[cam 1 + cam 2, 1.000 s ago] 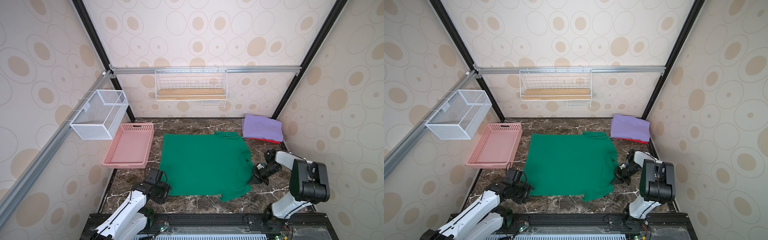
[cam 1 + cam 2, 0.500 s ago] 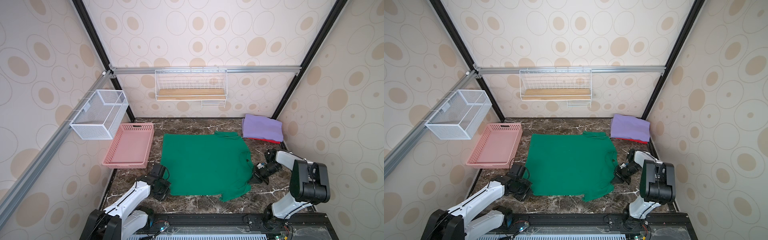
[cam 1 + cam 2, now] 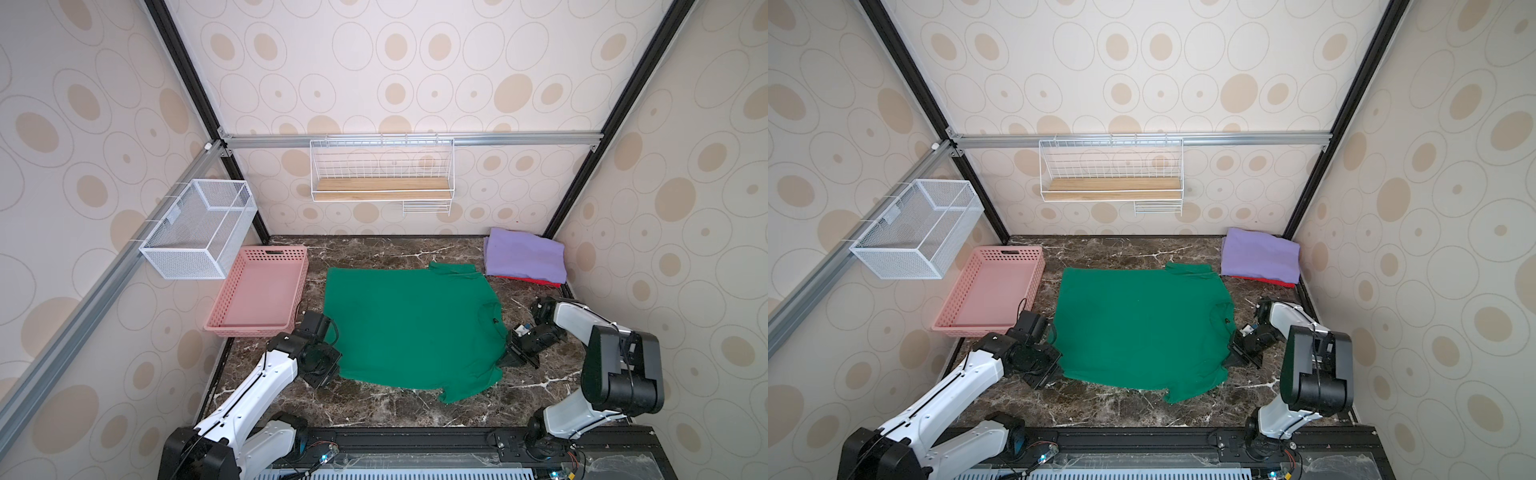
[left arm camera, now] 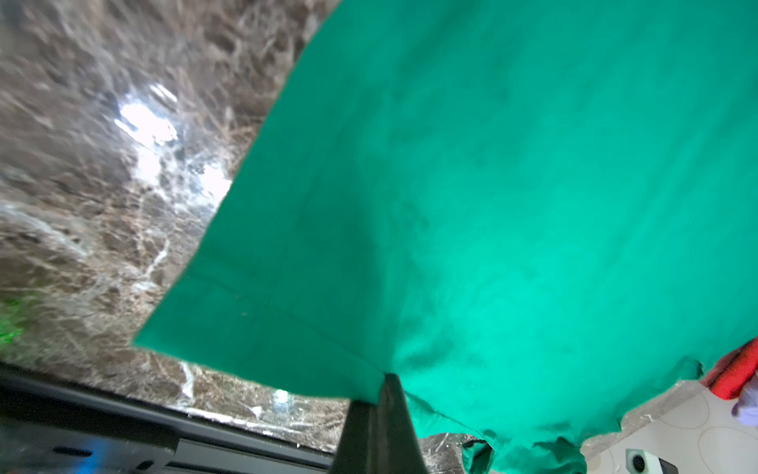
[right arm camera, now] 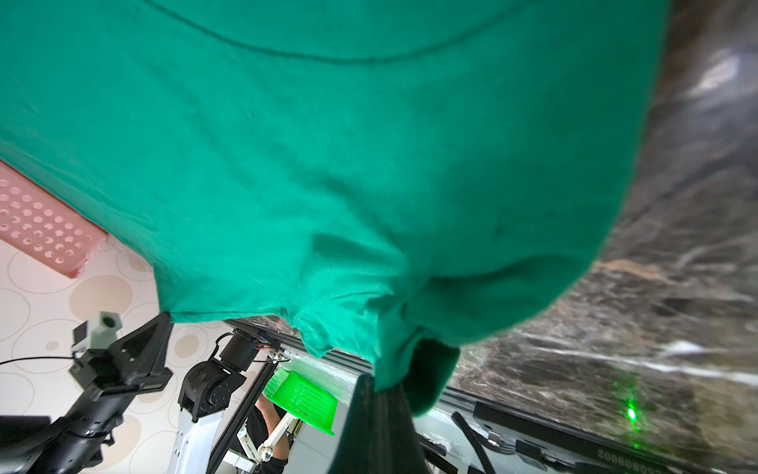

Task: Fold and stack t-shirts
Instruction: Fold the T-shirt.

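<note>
Green t-shirt [image 3: 411,328], one of three, lies spread at frame centre; left gripper [image 3: 333,366] clamps its lower-left corner, right gripper [image 3: 505,361] its right edge. Lavender t-shirt [image 3: 525,257] tops red t-shirt [image 3: 537,282], upper right. One pink basket [image 3: 232,328], left.

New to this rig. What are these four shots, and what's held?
Two white robot arms with two-finger grippers work at a marble table. Two pictures come from one overhead stereo camera, two from cameras on the wrists. A green shirt lies spread in the middle; a folded purple shirt sits on a red shirt in the far right corner; a pink basket stands left. Both grippers are shut on the green shirt: the left gripper at its near-left corner, the right gripper on bunched cloth at its right edge.
</note>
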